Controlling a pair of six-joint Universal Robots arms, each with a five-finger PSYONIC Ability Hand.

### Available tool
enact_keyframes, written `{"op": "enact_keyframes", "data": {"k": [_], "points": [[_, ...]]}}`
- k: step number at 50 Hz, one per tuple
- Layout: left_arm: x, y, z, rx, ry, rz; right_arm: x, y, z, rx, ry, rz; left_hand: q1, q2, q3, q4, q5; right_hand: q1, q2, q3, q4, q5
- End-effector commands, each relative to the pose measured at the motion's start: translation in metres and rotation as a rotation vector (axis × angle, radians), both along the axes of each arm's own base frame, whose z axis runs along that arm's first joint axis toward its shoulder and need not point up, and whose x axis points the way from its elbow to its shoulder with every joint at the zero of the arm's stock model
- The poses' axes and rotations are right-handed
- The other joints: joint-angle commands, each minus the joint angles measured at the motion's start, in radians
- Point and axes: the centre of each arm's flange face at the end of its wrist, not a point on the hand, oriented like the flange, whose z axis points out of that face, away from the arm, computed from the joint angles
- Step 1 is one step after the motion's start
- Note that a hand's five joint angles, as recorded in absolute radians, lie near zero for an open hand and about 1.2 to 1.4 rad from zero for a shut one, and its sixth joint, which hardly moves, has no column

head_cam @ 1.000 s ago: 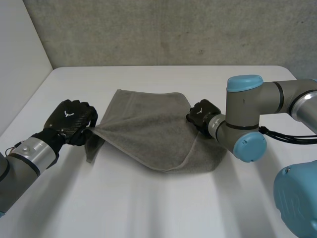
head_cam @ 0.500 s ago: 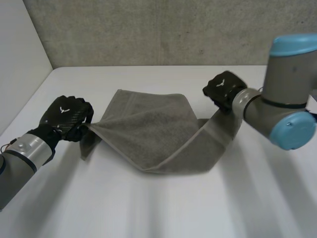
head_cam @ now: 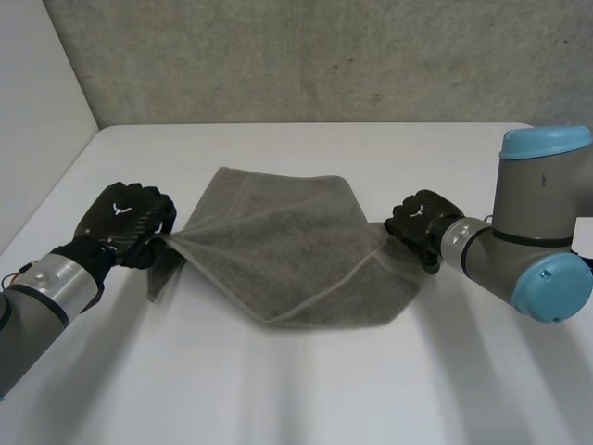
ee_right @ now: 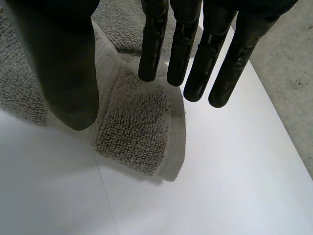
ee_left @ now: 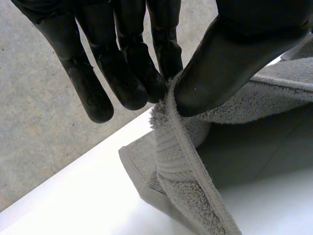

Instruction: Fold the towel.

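White table (head_cam: 306, 389) is seen across mid & lower frame, smooth. Grey concrete wall (head_cam: 324, 56) is seen along top, w/ small pits. Plain white panel (head_cam: 37, 111) is set at upper left.

Count taken at the work surface.

Towel (head_cam: 278, 250): one, grey, spread between the two hands.

Table (head_cam: 306, 389): one, white, beneath both hands.

Hands: two, both black. Left hand (head_cam: 125, 222), one, was at one end of the towel. Right hand (head_cam: 419, 222), one, was at the opposite end.

Arms: two. Left arm (head_cam: 37, 297), one; right arm (head_cam: 537, 232), one.

Towel corners found at a hand: two. One was pinched between the left hand's thumb and fingers. One lay on the table under the right hand's straight fingers.
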Motion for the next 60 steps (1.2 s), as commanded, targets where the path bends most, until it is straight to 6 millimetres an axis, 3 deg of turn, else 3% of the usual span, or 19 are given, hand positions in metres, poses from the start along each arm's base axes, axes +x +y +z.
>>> {"op": "enact_keyframes", "data": {"k": [1, 12, 23, 41, 48, 50, 51, 52, 56, 60], "points": [[0.0, 0.0, -0.001, 0.001, 0.0, 0.0, 0.006, -0.001, 0.006, -0.038, -0.016, 0.012, 0.125, 0.056, 0.056, 0.037, 0.098, -0.032, -0.07, -0.043, -0.038, -0.002], [0.0, 0.0, -0.001, 0.004, 0.0, 0.0, 0.029, -0.007, -0.001, -0.073, -0.026, 0.04, 0.125, 0.056, 0.056, 0.037, 0.098, -0.123, -0.161, -0.134, -0.129, -0.093], [0.0, 0.001, -0.003, 0.009, -0.002, 0.0, 0.029, -0.032, -0.021, -0.093, 0.021, -0.056, 0.125, 0.056, 0.056, 0.037, 0.098, -0.214, -0.252, -0.225, -0.22, -0.184], [0.001, 0.001, -0.002, 0.007, -0.003, 0.001, 0.032, -0.036, -0.032, -0.049, 0.041, -0.052, 0.125, 0.056, 0.056, 0.037, 0.098, -0.191, -0.229, -0.202, -0.197, -0.161], [0.001, 0.001, -0.002, 0.007, -0.003, 0.001, 0.031, -0.032, -0.03, -0.036, 0.037, -0.048, 0.125, 0.056, 0.056, 0.037, 0.098, 0.2, 0.162, 0.189, 0.194, 0.23], [0.001, 0.001, -0.002, 0.007, -0.003, 0.001, 0.032, -0.029, -0.026, -0.027, 0.037, -0.044, 0.125, 0.056, 0.056, 0.037, 0.098, 0.547, 0.509, 0.537, 0.542, 0.577], [0.001, 0.001, -0.002, 0.007, -0.003, 0.001, 0.032, -0.029, -0.026, -0.027, 0.037, -0.044, 0.125, 0.056, 0.056, 0.037, 0.098, 0.549, 0.511, 0.538, 0.543, 0.579], [0.001, 0.001, -0.002, 0.007, -0.003, 0.001, 0.031, -0.026, -0.024, -0.015, 0.038, -0.044, 0.125, 0.056, 0.056, 0.037, 0.098, 0.753, 0.715, 0.742, 0.747, 0.783], [0.001, 0.001, -0.002, 0.005, -0.003, 0.001, 0.03, -0.023, -0.015, 0.002, 0.021, -0.05, 0.125, 0.056, 0.056, 0.037, 0.098, 0.763, 0.724, 0.752, 0.757, 0.793], [0.0, 0.0, -0.001, -0.001, -0.002, 0.0, 0.027, -0.022, 0.015, 0.008, -0.082, -0.079, 0.125, 0.056, 0.056, 0.037, 0.098, 0.763, 0.724, 0.752, 0.757, 0.793]]}}
